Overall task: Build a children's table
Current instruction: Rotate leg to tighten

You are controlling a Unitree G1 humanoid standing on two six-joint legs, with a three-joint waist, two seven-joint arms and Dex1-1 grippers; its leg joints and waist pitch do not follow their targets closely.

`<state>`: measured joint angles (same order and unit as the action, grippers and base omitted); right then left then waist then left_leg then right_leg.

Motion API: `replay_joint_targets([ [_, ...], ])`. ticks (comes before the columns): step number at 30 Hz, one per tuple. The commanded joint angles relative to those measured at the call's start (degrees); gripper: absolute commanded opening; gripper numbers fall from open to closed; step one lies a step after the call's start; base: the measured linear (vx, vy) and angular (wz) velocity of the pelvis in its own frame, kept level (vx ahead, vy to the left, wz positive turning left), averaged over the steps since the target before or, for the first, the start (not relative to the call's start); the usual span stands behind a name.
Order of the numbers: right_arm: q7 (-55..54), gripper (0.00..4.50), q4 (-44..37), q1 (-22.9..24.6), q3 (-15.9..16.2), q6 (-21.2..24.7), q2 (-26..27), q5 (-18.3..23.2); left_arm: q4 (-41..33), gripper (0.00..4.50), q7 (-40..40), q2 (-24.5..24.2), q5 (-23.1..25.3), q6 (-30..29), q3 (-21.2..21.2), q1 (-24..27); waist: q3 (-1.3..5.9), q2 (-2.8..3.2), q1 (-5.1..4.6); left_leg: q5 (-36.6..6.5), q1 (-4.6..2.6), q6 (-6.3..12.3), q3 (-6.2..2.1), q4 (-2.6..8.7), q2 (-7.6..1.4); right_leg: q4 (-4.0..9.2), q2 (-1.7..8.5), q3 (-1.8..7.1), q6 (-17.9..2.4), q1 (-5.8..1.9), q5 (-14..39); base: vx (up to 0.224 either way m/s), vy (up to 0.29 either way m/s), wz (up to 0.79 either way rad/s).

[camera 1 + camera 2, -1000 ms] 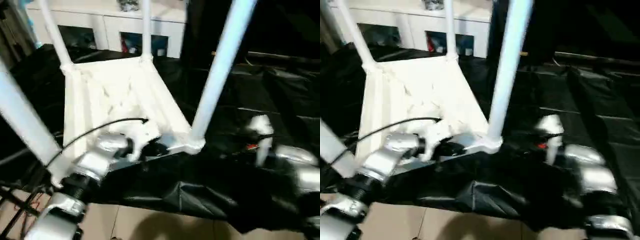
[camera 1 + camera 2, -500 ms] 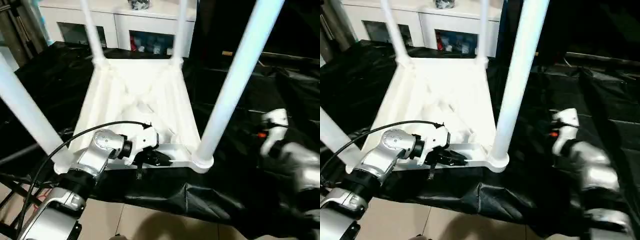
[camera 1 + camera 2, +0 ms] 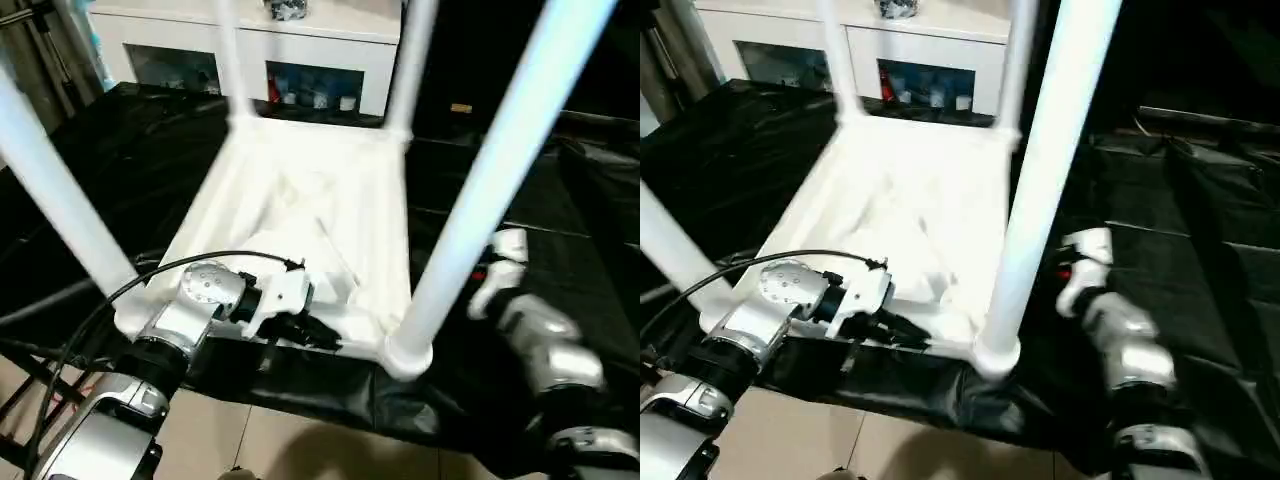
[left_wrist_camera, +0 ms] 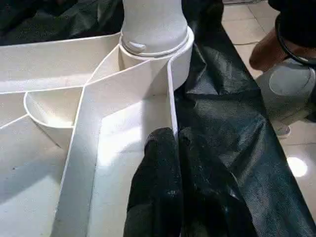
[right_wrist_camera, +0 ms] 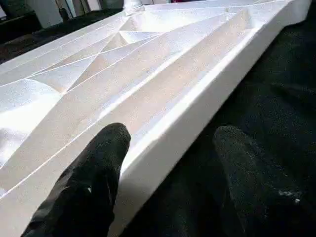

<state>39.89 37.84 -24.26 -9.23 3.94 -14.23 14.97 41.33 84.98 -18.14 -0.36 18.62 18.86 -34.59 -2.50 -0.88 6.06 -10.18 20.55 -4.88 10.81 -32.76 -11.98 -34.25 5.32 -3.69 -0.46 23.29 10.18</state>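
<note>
Head views
Table: the children's table [image 3: 310,215] lies upside down on a worktop, ribbed white underside up, with rounded sockets at the corners.
Legs: four, all standing up from the corner sockets; the near right leg [image 3: 490,190] is the thickest in frame.
Surface: black plastic sheet [image 3: 560,230], wrinkled, covers the worktop; pale tiled floor [image 3: 290,445] below its near edge.
Room: white cabinet [image 3: 300,50] with glass-fronted compartments stands behind the worktop.
Left pincer [image 3: 318,334]: at the table's near edge, black fingers drawn together.
Right pincer [image 3: 1072,268]: just right of the near right leg, low over the sheet.

Left wrist view
Left pincer [image 4: 173,136]: both fingers pressed tightly together with the thin edge wall of the top between them.
Socket: one corner socket [image 4: 155,47] with a leg seated in it, just ahead of the fingertips.
Person: a leg and shoe [image 4: 284,81] on the tiled floor.

Right wrist view
Right pincer [image 5: 170,136]: fingers spread wide, either side of the table's edge, one over the ribs, one over the sheet.
</note>
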Motion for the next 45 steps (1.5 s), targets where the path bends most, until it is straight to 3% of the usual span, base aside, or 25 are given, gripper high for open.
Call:
replay_joint_targets([
  [1,-0.92,3.10,-1.61,0.07,-0.25,-0.54,0.14,-0.13,1.01,0.00,-0.66,0.67,-2.26,4.33,-1.24,-2.21,3.63,-0.70,-0.29,-8.50,-0.33,3.65,0.28,3.26,-1.30,2.95,2.57,2.14,-12.39,-3.01,7.62,0.000,0.000,0.00],
  [3,-1.75,3.10,-2.19,0.30,-0.28,-0.54,0.87,-0.10,2.35,0.00,-1.97,0.47,-2.42,6.39,-2.83,-2.59,3.54,-0.57,-0.28,-9.35,-0.33,3.26,0.25,3.33,-1.26,3.14,2.60,2.14,-11.87,-2.96,9.11,0.000,0.000,0.00],
  [4,-1.92,3.13,-2.39,0.41,-0.30,-0.51,1.08,-0.10,2.52,0.44,-1.94,0.50,-2.84,6.59,-3.37,-2.66,3.47,-0.66,-0.33,-10.15,-0.33,2.86,0.26,3.38,-1.24,3.26,2.63,2.16,-11.46,-2.96,10.41,0.000,0.000,0.00],
  [5,-2.28,3.13,-2.62,0.56,-0.30,-0.50,1.34,-0.15,2.14,0.55,-0.91,0.25,-3.52,5.80,-3.67,-2.54,3.52,-0.67,-0.37,-10.10,-0.28,2.62,0.20,3.40,-1.27,3.21,2.70,2.19,-11.18,-3.02,10.84,0.000,0.000,0.00],
  [8,-5.64,3.13,-4.46,1.48,-0.41,-1.08,2.66,-0.41,-0.26,0.76,0.59,-0.73,-5.89,4.54,-5.21,-1.41,3.54,-0.18,-0.25,-10.22,-0.47,1.92,0.23,3.46,-1.39,3.10,2.81,2.22,-12.17,-2.78,10.53,0.000,0.000,0.00],
  [11,-11.03,3.13,-7.27,2.19,-1.27,-0.35,4.08,-0.80,-3.48,1.03,-1.81,-1.69,-7.78,3.96,-7.52,0.42,3.49,-0.24,-0.65,-10.93,-0.34,1.49,0.19,3.58,-1.32,2.89,2.45,2.14,-12.27,-2.89,9.09,0.000,0.000,0.00],
  [15,-17.20,3.13,-13.32,3.78,-0.82,1.70,5.24,-3.18,-8.36,1.35,-12.50,-1.65,-9.80,1.57,-13.03,4.01,3.51,-0.17,-1.46,-11.06,-0.29,0.98,0.17,3.57,-1.20,2.79,2.30,2.25,-11.50,-2.92,8.15,0.000,0.000,0.00],
  [17,-21.50,3.13,-18.27,5.61,-1.07,3.14,5.98,-4.73,-12.51,1.59,-20.52,0.80,-13.49,-1.37,-18.44,6.96,3.40,-0.35,-1.47,-11.56,-0.38,1.03,0.19,3.59,-1.18,3.07,2.33,2.35,-11.03,-2.81,9.11,0.000,0.000,0.00],
  [18,-23.87,3.13,-19.60,6.05,-1.06,4.79,5.97,-5.91,-13.48,1.59,-25.76,1.81,-12.74,-1.24,-20.38,7.78,3.39,-0.35,-1.51,-11.81,-0.41,1.14,0.22,3.58,-1.10,3.23,2.24,2.36,-10.86,-2.70,9.80,0.000,0.000,0.00],
  [21,-25.57,3.13,-23.12,8.15,1.62,4.42,5.41,-9.97,-18.04,1.79,-36.12,5.19,-13.70,-3.18,-25.00,10.94,3.21,-0.23,-1.75,-12.80,-0.36,0.47,0.23,3.67,-1.10,3.60,1.96,2.42,-9.31,-2.61,11.85,0.000,0.000,0.00],
  [22,-24.51,3.47,-25.77,10.36,3.95,3.39,5.00,-11.83,-21.15,2.01,-44.21,7.30,-12.55,-5.17,-27.89,13.40,3.20,-0.30,-1.80,-13.36,-0.30,0.38,0.19,3.56,-1.19,3.67,1.89,2.39,-8.58,-2.72,11.64,0.000,0.000,0.00],
  [24,-23.78,3.47,-27.98,12.40,4.98,3.88,5.07,-11.83,-23.81,2.08,-49.95,8.54,-10.94,-8.01,-29.59,15.52,3.04,-0.52,-1.93,-13.50,-0.10,1.19,0.15,3.56,-1.18,3.88,1.83,2.36,-7.59,-2.72,11.56,0.000,0.000,0.00],
  [25,-25.36,3.50,-30.53,14.71,4.00,4.95,6.11,-10.79,-28.78,2.14,-54.90,9.49,-8.32,-13.82,-30.63,19.21,3.22,-1.37,-2.07,-13.74,-0.03,1.63,0.11,3.66,-1.14,3.92,1.83,2.31,-6.66,-2.74,13.70,0.000,0.000,0.00],
  [26,-25.36,3.50,-30.53,14.71,4.00,4.95,6.11,-10.79,-28.78,2.14,-54.90,9.49,-8.32,-13.82,-30.63,19.21,3.19,-1.08,-2.08,-13.55,-0.03,1.58,0.00,3.70,-1.36,3.76,1.91,2.41,-6.59,-2.72,13.73,0.000,0.000,0.00],
  [27,-28.85,3.70,-32.83,16.51,2.72,5.79,6.74,-11.54,-33.55,2.17,-57.96,10.42,-6.58,-17.17,-30.82,23.39,2.99,-1.52,-2.35,-13.61,0.06,1.82,0.12,3.71,-1.16,4.16,1.66,2.35,-5.96,-2.42,14.94,0.000,0.000,0.00],
  [29,-31.65,3.91,-34.55,17.42,1.45,6.72,7.25,-11.86,-36.74,2.18,-60.36,11.39,-5.57,-18.17,-30.69,26.88,2.96,-1.07,-2.69,-13.31,0.06,1.43,-0.03,3.82,-1.22,4.07,1.42,2.41,-5.32,-2.26,13.98,0.000,0.000,0.00],
  [31,-31.55,3.91,-36.11,18.03,0.18,8.00,8.19,-9.37,-39.37,2.18,-62.51,12.25,-4.32,-18.44,-30.44,30.40,2.99,-1.07,-2.95,-13.79,0.17,1.50,-0.10,3.81,-1.22,4.08,1.34,2.44,-5.01,-2.20,12.83,0.000,0.000,0.00],
  [34,-29.66,3.91,-38.53,19.96,0.77,8.80,9.05,-7.10,-41.84,2.18,-63.20,12.80,-3.78,-17.86,-28.84,34.05,2.77,-1.20,-3.06,-15.77,0.21,1.79,-0.11,3.89,-1.18,4.44,1.30,2.44,-4.16,-1.98,13.92,0.000,0.000,0.00],
  [36,-27.71,3.91,-40.59,22.22,2.87,9.39,8.99,-6.76,-43.84,2.18,-63.94,13.26,-3.56,-18.94,-27.09,35.64,2.75,-0.88,-3.08,-16.75,0.05,1.42,-0.17,3.93,-1.21,4.60,1.21,2.47,-3.94,-1.82,14.55,0.000,0.000,0.00],
  [38,-27.27,3.91,-41.19,22.83,3.26,10.07,9.09,-6.31,-44.51,2.18,-64.10,13.36,-3.50,-20.23,-26.58,35.89,2.73,-1.01,-2.99,-16.76,0.10,1.23,-0.17,3.88,-1.23,4.42,1.17,2.56,-4.31,-1.84,13.14,0.000,0.000,0.00],
  [45,-28.57,3.91,-42.59,23.37,2.64,12.58,10.04,-5.08,-46.68,2.18,-65.72,12.89,-1.99,-23.33,-25.00,35.52,2.67,-0.97,-3.25,-16.67,0.34,0.65,-0.46,3.92,-0.90,4.48,1.12,2.61,-3.17,-1.93,14.14,0.000,0.000,0.00],
])
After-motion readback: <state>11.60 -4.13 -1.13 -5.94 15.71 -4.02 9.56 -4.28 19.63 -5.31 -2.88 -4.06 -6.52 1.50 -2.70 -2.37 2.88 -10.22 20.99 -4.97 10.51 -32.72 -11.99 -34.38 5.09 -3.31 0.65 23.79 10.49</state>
